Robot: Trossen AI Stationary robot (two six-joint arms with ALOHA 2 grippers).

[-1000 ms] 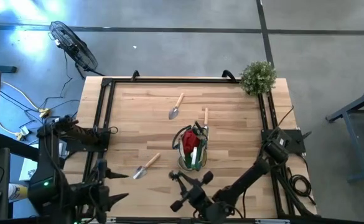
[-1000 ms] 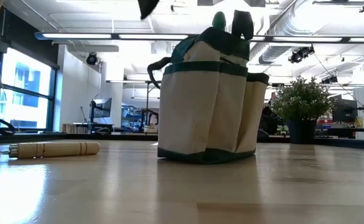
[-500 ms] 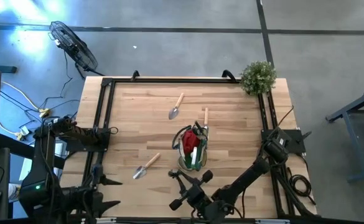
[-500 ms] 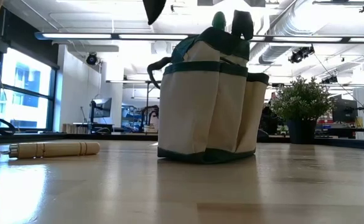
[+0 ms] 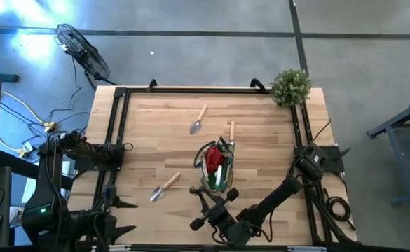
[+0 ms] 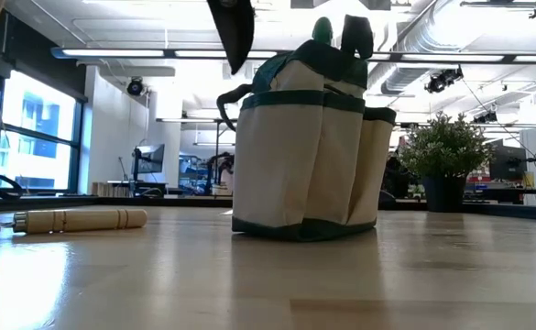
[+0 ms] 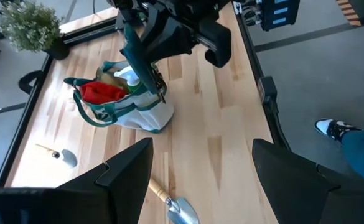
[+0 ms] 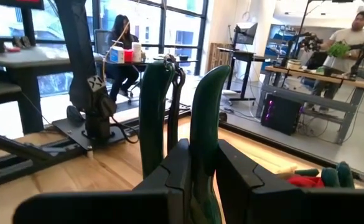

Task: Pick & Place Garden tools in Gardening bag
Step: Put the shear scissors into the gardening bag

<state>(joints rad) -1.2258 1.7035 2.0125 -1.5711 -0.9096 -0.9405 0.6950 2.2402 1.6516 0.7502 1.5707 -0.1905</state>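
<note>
The gardening bag (image 5: pixel 216 172) stands upright near the table's middle, with a soft red item (image 5: pixel 212 159) and other tools inside. A wooden handle (image 5: pixel 231 130) sticks out at its far side. Two trowels lie flat on the table, one far (image 5: pixel 198 121) and one near-left (image 5: pixel 164 187). My right gripper (image 5: pixel 209 211) hovers just near of the bag, shut on green-handled pruners (image 7: pixel 139 55). My left gripper (image 7: pixel 200 180) waits open over the table's near-left corner. My right gripper pinches the pruners between its two fingers, which lie level and point toward the table's left. The two green handles (image 8: pixel 208 106) rise upright above the fingers. A dark end (image 6: pixel 233 32) points down beside the bag's top. The pruners are lifted clear of table and bag.
A bushy potted plant (image 5: pixel 290 86) stands at the table's far right corner. Black frame rails (image 5: pixel 120 126) run along the table's sides. A fan (image 5: pixel 83 52) stands on the floor beyond the far left corner. People are in the room behind (image 8: pixel 122 50).
My right gripper has sunk a little and edged toward the bag with the pruners. In the low view their dark lower end has come down beside the bag's top. The bag and trowels have stayed where they were.
</note>
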